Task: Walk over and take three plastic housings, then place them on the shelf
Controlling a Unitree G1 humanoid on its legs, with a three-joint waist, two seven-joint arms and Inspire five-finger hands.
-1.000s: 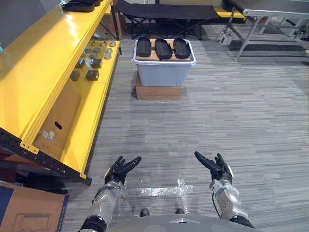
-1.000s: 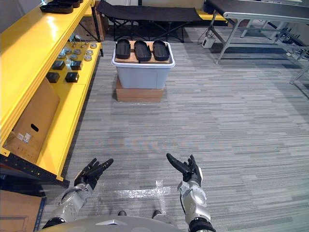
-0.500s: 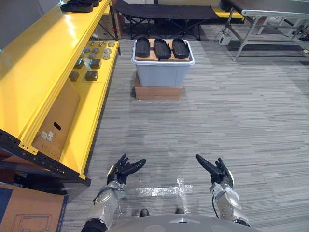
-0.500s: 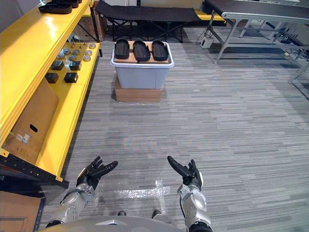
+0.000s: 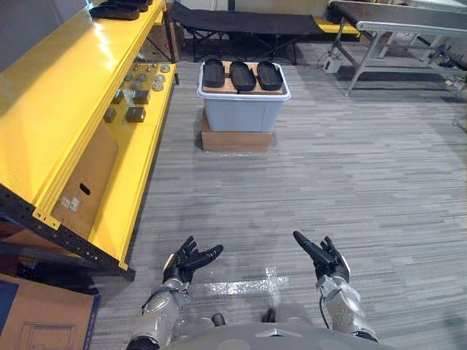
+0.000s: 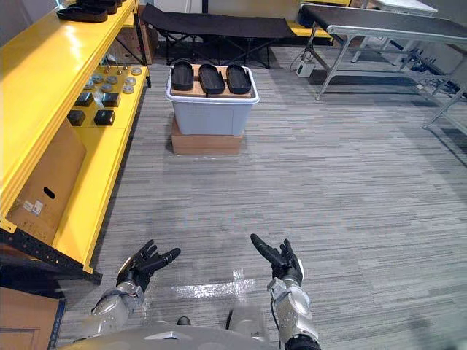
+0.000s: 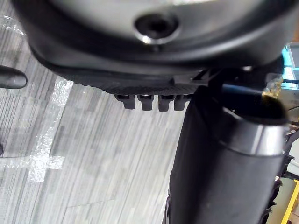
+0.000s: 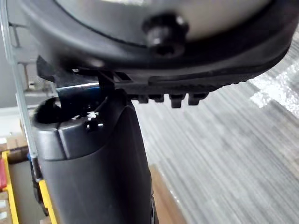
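Housings (image 5: 242, 75), three black ones, lie side by side across a board (image 5: 226, 87) on top of a grey bin (image 5: 241, 111). The bin stands on a cardboard box (image 5: 235, 140) on the floor, well ahead of the robot; the stack probably lifts them to reaching height. Along the left runs the yellow shelf (image 5: 58, 102), its top mostly bare, with more dark housings (image 5: 117, 9) at its far end and small metal parts (image 5: 136, 93) on the lower level. Right of the bin, further back, stands a grey table (image 5: 408, 14). Nearest the robot, the left hand (image 5: 186, 261) and right hand (image 5: 325, 257) are both released, fingers straight and spread, palms facing each other, holding nothing, likely kept ready for the pick. The walk to the bin is not yet done.
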